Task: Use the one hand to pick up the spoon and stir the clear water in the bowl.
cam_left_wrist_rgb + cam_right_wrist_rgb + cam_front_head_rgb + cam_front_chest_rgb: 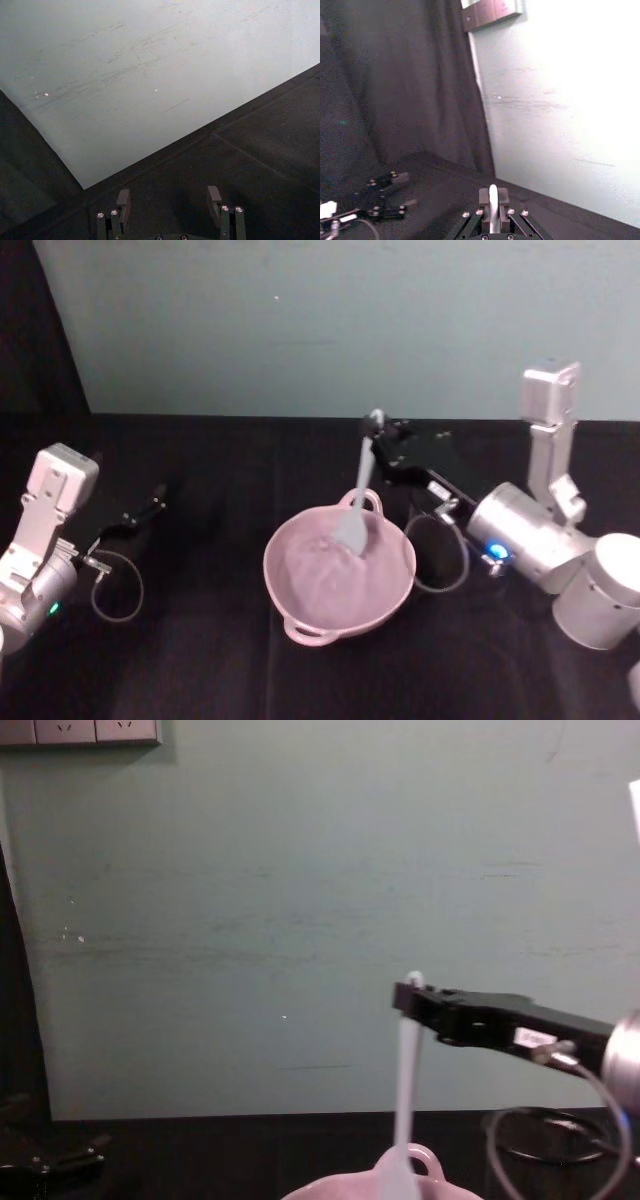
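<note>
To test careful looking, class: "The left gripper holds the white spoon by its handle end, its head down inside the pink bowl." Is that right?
Not quite: the arm is wrong. The right gripper holds the white spoon by its handle end, its head down inside the pink bowl, as the head view shows. The left gripper sits far to the left, jaws open.

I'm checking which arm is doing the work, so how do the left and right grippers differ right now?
The right gripper is shut on the spoon's handle; the left gripper is open and holds nothing. The right gripper is raised behind the bowl, with the spoon's head dipping into it; the left gripper sits low, off to the robot's left. Both are black two-finger grippers.
</note>
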